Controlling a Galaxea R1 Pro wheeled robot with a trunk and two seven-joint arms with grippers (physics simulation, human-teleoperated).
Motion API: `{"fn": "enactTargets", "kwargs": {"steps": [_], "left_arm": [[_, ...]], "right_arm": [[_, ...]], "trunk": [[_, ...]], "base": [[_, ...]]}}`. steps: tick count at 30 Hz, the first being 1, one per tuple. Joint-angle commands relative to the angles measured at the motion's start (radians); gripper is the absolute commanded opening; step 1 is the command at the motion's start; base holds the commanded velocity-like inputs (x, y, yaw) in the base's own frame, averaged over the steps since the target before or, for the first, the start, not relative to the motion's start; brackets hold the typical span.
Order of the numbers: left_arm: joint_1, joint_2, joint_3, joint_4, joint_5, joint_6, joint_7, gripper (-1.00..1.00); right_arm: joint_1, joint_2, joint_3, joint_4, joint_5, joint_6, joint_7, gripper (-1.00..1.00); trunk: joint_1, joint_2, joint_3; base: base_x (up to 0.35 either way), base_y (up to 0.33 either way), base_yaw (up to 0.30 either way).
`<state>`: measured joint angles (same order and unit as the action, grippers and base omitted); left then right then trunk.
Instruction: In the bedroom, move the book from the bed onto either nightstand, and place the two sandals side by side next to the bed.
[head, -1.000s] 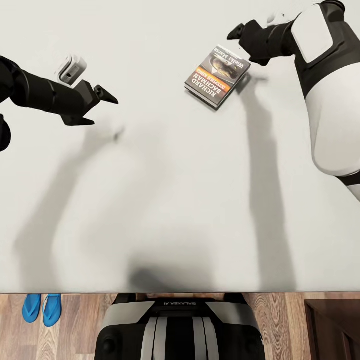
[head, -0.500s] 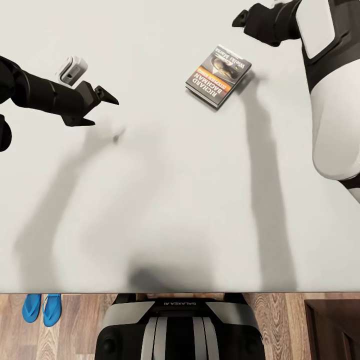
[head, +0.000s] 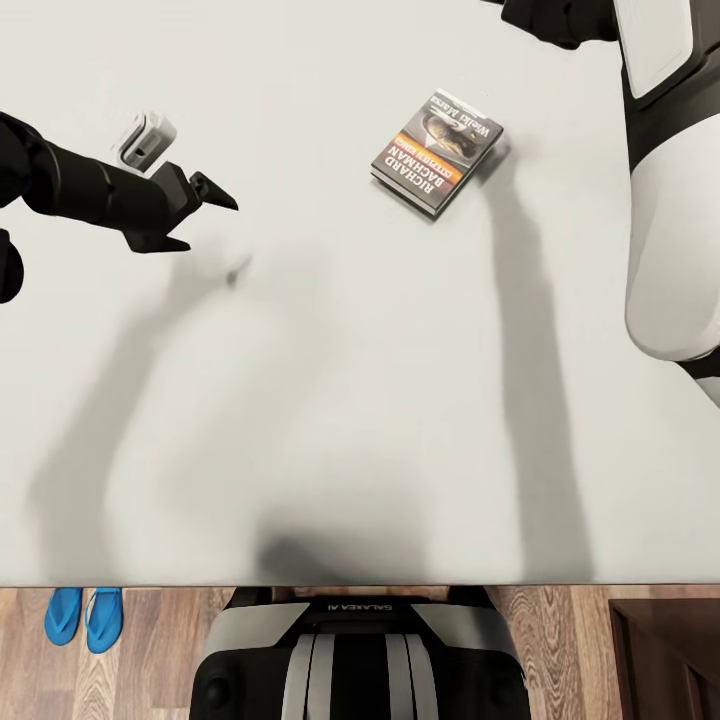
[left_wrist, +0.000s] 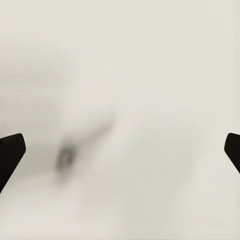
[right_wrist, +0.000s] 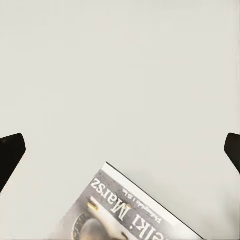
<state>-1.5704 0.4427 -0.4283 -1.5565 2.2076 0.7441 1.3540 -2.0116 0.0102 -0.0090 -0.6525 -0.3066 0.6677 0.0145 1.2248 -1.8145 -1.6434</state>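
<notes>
Book (head: 436, 152) lying flat and askew on the white mattress of the bed (head: 330, 400), cover up, ungrasped. The right gripper (right_wrist: 120, 150) hangs above the mattress just beyond the book's far edge, its jaws spread wide and empty, the book's corner entering between them in the right wrist view; judged, a stance for approaching the book. The left gripper (head: 205, 215) hovers well apart over bare mattress, likewise wide open and empty, presumably kept clear. Both sandals (head: 84, 617) lie side by side on the wooden floor (head: 560, 640) beside the bed, near the robot's base (head: 358, 655).
</notes>
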Motion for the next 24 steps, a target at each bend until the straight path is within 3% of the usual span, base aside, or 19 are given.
{"fn": "enactTargets", "kwargs": {"steps": [1,14,24], "left_arm": [[-0.001,0.001,-0.001,0.000,0.004,0.009,0.007,1.00],[0.002,0.001,-0.002,0.000,0.004,0.009,0.007,1.00],[0.003,0.001,-0.003,0.000,0.004,0.009,0.007,1.00]], "right_arm": [[0.000,0.000,-0.001,-0.002,0.001,0.004,0.002,1.00],[0.032,0.000,-0.004,0.007,-0.005,0.007,0.014,1.00],[0.048,-0.001,-0.005,0.009,-0.002,0.016,0.132,1.00]], "trunk": [[0.000,0.000,-0.001],[0.000,0.000,-0.016],[0.000,0.000,-0.031]], "base": [[0.000,0.000,0.000],[0.000,0.000,0.000],[0.000,0.000,0.000]]}}
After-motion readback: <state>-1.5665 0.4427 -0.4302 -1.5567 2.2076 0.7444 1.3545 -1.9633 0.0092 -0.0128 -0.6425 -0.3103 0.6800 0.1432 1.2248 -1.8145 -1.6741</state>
